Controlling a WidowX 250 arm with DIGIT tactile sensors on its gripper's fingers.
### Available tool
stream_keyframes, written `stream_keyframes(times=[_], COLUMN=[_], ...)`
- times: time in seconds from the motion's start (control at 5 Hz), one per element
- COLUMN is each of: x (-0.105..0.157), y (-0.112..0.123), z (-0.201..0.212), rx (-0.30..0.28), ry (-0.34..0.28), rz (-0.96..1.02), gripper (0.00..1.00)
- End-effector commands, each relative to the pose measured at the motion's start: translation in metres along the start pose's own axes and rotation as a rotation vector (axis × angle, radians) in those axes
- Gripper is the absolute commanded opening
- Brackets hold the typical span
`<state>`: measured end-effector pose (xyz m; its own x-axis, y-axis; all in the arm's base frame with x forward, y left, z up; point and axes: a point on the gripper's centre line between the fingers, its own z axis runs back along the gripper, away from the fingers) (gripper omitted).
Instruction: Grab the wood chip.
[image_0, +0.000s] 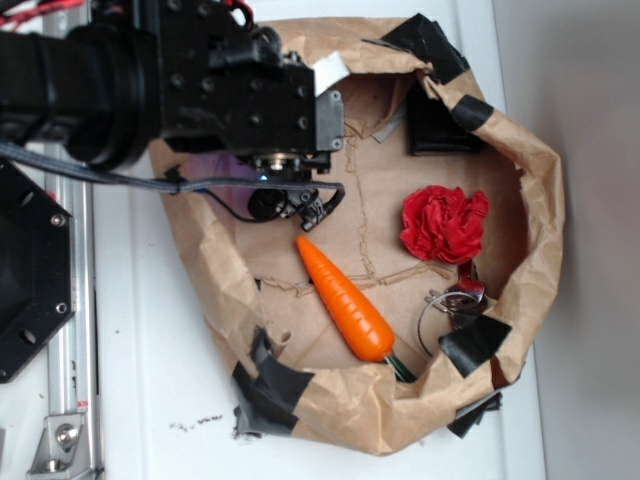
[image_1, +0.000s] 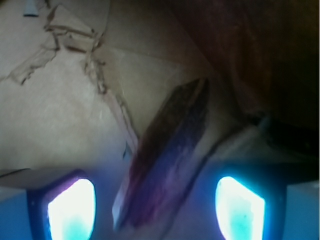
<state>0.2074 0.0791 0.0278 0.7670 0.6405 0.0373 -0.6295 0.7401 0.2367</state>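
Note:
In the wrist view the wood chip (image_1: 170, 150) is a dark, flat, elongated piece lying at a slant on brown paper. Its lower end reaches down between my two glowing fingertips (image_1: 72, 210). My gripper (image_1: 156, 209) is open, with a gap on each side of the chip, and the pads do not touch it. In the exterior view the gripper (image_0: 288, 205) hangs low over the upper left of the paper-lined bin, just above the carrot's tip. There the arm hides the wood chip.
An orange carrot (image_0: 345, 300) lies diagonally in the middle of the bin. A red crumpled cloth (image_0: 443, 222) sits to the right, a black wallet-like object (image_0: 440, 125) at the top right, and a metal key ring (image_0: 455, 298) at the lower right. Raised brown paper walls (image_0: 540, 200) surround everything.

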Motion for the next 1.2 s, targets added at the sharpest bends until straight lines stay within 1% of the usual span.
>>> stream_keyframes(times=[0.0,0.2,0.4,0.6,0.8,1.0], x=[0.006,0.005,0.006,0.002,-0.006,-0.009], y=[0.000,0.000,-0.005,-0.019,-0.025,-0.022], z=[-0.013,-0.011,-0.018,-0.033,-0.028,-0.019], rx=[-0.013,-0.013,-0.027,-0.063,-0.099,-0.097], ry=[-0.008,-0.016,-0.020,-0.005,-0.032,-0.058], rz=[0.094,0.102,0.089,0.000,-0.007,0.007], gripper=[1.00,1.00,1.00,1.00,0.00,0.00])
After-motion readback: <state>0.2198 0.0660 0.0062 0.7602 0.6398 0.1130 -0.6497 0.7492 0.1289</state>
